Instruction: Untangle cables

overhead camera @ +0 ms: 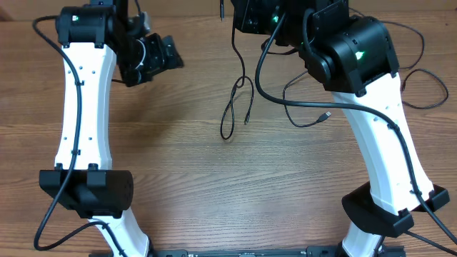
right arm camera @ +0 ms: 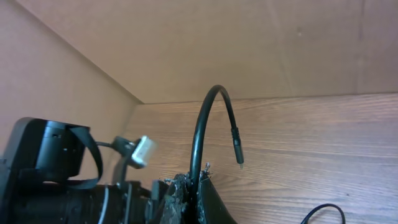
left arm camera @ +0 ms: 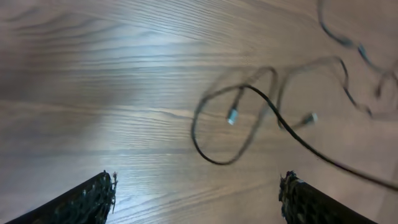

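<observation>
Pinching a black cable [right arm camera: 199,130], right hand [right arm camera: 188,186] closed, left hand [left arm camera: 197,190] spread wide over blurry, seemingly looped cables [left arm camera: 194,127]

Bare table [overhead camera: 214,189] in front; loose cables [overhead camera: 223,125] across centre and right.

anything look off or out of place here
Nothing damaged or spilled. A thin black cable with a small plug arches up from the shut right gripper, end in mid-air; another black cord lies looped on the wooden table.
</observation>
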`<state>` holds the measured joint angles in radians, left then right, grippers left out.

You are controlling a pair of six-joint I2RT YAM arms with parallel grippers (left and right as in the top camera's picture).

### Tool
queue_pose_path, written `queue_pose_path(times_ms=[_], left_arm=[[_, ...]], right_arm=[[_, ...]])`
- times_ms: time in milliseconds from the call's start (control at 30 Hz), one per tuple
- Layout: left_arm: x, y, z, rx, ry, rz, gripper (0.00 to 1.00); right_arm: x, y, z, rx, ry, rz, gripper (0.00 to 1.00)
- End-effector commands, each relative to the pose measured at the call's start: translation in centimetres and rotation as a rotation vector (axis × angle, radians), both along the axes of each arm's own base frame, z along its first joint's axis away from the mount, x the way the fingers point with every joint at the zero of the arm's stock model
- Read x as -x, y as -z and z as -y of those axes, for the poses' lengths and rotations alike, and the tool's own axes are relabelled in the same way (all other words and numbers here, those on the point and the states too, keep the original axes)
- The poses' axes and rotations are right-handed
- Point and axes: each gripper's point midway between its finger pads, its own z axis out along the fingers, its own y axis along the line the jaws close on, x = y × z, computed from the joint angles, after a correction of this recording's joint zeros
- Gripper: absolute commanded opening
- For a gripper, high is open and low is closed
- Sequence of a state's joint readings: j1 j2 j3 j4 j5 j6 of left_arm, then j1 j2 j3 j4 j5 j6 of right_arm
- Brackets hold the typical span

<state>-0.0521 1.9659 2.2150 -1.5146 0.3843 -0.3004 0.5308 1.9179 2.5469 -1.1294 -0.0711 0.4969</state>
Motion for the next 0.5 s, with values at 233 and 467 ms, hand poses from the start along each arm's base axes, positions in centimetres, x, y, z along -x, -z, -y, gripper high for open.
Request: queue_pose_path(times_ms=[233, 467], left_arm=[[2.5, 3.7, 6.8, -0.073, 0.253, -0.038, 0.90], [4.0, 7.0, 9.4, -0.097, 0.361, -0.073, 0.93]], right_arm=[[-0.1, -1.2, -0.2, -0.029, -0.007, 0.031, 0.04], [-0.1, -1.2, -0.2, -0.029, -0.007, 0.031, 0.04]])
